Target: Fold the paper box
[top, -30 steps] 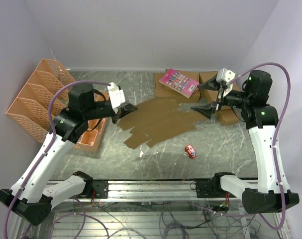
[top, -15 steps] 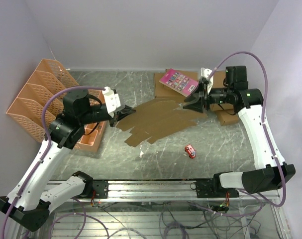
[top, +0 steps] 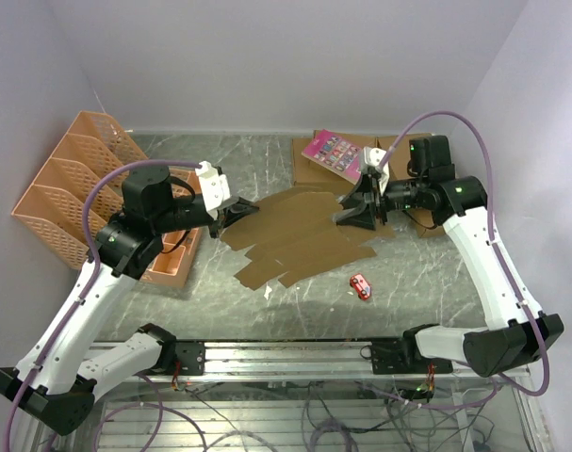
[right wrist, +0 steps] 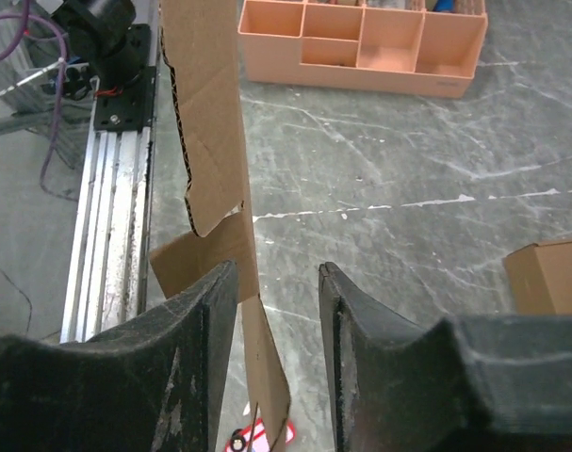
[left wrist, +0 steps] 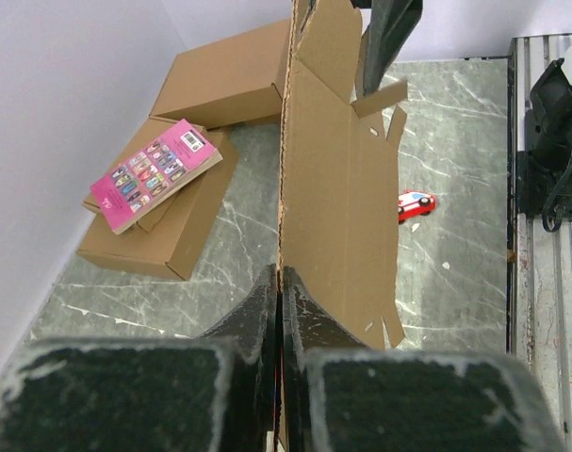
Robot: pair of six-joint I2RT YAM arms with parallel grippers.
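Observation:
The paper box is a flat brown die-cut sheet held up in the air above the middle of the table. My left gripper is shut on that left edge. In the left wrist view the sheet runs edge-on out of the closed jaws of the left gripper. My right gripper is at the sheet's right end. In the right wrist view the right gripper stands open, with a flap of the sheet between the fingers, resting against the left one and apart from the right.
Two larger brown boxes stand at the back right, one bearing a pink booklet. A smaller brown box lies behind the right arm. A red toy car sits near the sheet's front. Orange racks and a tray line the left.
My right gripper has swung left to the sheet's right end and narrowed around a flap. The left gripper has kept its hold, shifting only slightly.

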